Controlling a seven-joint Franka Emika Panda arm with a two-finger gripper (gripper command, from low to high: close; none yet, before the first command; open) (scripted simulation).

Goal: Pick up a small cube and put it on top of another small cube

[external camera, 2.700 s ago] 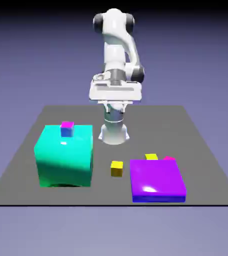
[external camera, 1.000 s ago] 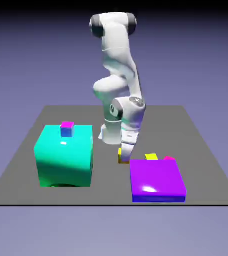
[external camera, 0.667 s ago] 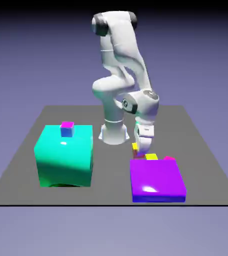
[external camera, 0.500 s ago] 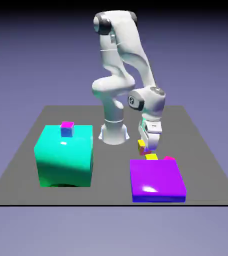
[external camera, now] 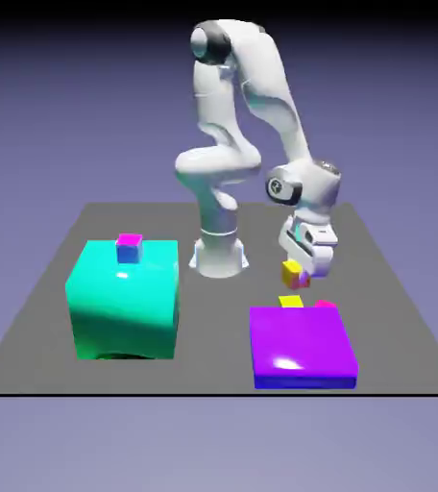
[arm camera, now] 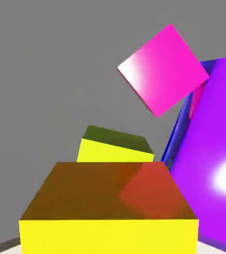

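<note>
Exterior view and hand view: yellow cube aloft, its likely seat beside the purple block

Exterior view: we see the white two-finger gripper (external camera: 303, 273) closed on a small yellow cube with a reddish side (external camera: 292, 274), held above the grey table (external camera: 252, 223). We judge it is carried high so it can come down onto the second small yellow cube (external camera: 291, 302), which sits on the table just behind the flat, glossy purple block (external camera: 302, 341). That block hides part of the lower cube from us. A small magenta cube (external camera: 326, 305) peeks out behind the same block, towards the exterior view's right. On the exterior view's left, well apart, the big rounded teal block (external camera: 125, 312) bears a small magenta-and-blue cube (external camera: 129, 249); neither seems in our way.

Hand view: the held cube fills the bottom middle, squarely between the fingers, and partly covers the lower yellow cube, which lies turned slightly against it. We probably need a small turn and careful centring before lowering. The magenta cube and purple block crowd one side, so we should keep the fingers clear of both.
</note>
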